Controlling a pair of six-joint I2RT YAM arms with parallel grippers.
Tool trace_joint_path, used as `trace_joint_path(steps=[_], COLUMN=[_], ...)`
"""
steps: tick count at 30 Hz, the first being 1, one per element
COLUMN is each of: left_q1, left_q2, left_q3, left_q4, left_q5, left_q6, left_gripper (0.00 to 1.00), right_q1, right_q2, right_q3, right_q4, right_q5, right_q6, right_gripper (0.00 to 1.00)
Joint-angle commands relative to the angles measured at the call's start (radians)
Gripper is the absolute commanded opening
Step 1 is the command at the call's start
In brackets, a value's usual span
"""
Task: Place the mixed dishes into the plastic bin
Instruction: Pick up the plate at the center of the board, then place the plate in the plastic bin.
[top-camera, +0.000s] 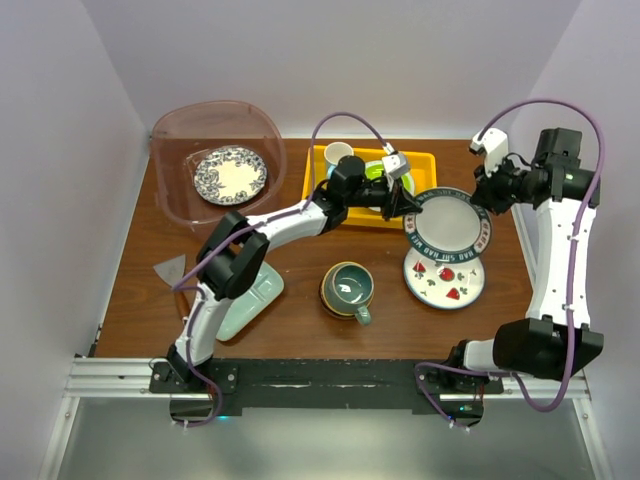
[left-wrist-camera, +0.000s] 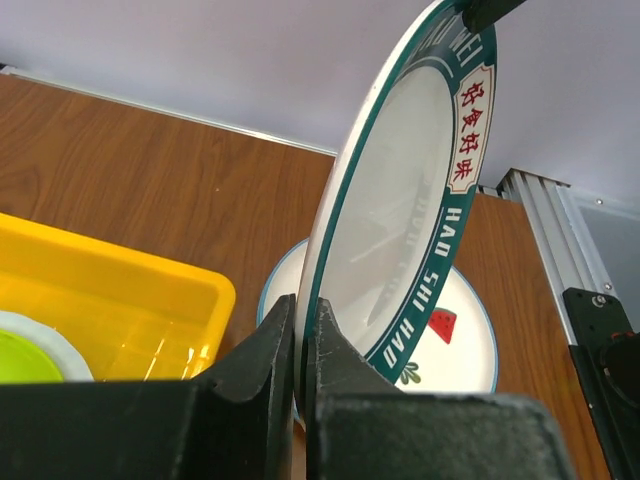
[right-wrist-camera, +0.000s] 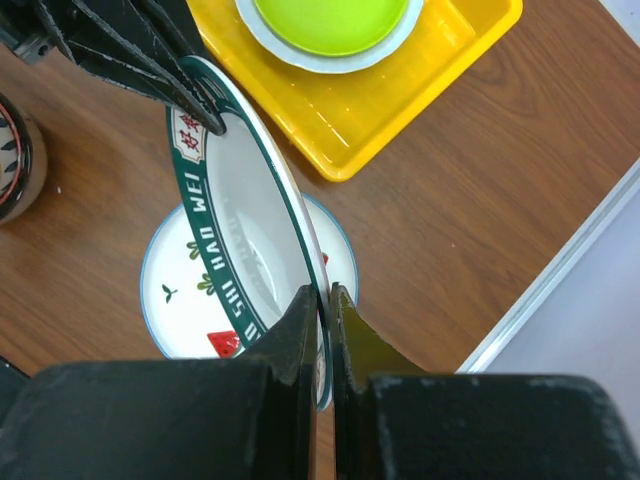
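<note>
A white plate with a teal rim and red marks is held tilted above a watermelon-print plate. My left gripper is shut on its left rim, and my right gripper is shut on its right rim. The left wrist view shows the jaws pinching the rim of the plate. The right wrist view shows the same for my right gripper on the plate. The plastic bin stands at the back left with a blue floral plate inside. A teal mug sits in a striped bowl.
A yellow tray behind the left gripper holds a small white cup and a lime-green plate. A pale green tray lies under the left arm. A grey scraper lies at the left edge.
</note>
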Motion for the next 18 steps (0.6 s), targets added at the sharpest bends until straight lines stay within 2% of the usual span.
trace_joint_path(steps=[1,2,3,4,5,9,12,18], left_q1=[0.024,0.032,0.044,0.069,0.084,0.158,0.201,0.277], left_q2=[-0.122,-0.141,-0.176,-0.196,-0.214,-0.340,-0.439,-0.650], left_q3=[-0.022,-0.033,-0.056,-0.070,-0.084,-0.162,-0.199,-0.291], left_q4=[0.106,0.116,0.138,0.149,0.162,0.144,0.018,-0.203], left_q5=[-0.074,-0.089,-0.094,-0.098,-0.100,-0.100,-0.126,-0.207], left_q6=[-0.068,-0.092,-0.153,-0.190,-0.225,-0.400,-0.408,-0.342], left_gripper=[0.00,0.00,0.00,0.00,0.00,0.00,0.00,0.00], right_q1=[0.010,0.010,0.010,0.008,0.008,0.007,0.002,-0.006], right_q2=[-0.013,-0.005,0.001,0.007,0.023,0.041,0.037,0.006], right_q3=[0.069,0.087,0.100,0.112,0.144,0.213,0.230,0.148], right_q4=[0.010,0.015,0.018,0.021,0.019,0.033,0.074,0.212], right_q5=[-0.110,-0.115,-0.119,-0.132,-0.139,-0.205,-0.250,-0.215], right_q6=[0.107,0.127,0.165,0.187,0.205,0.315,0.390,0.510], right_gripper=[0.00,0.00,0.05,0.16,0.39,0.74,0.88,0.98])
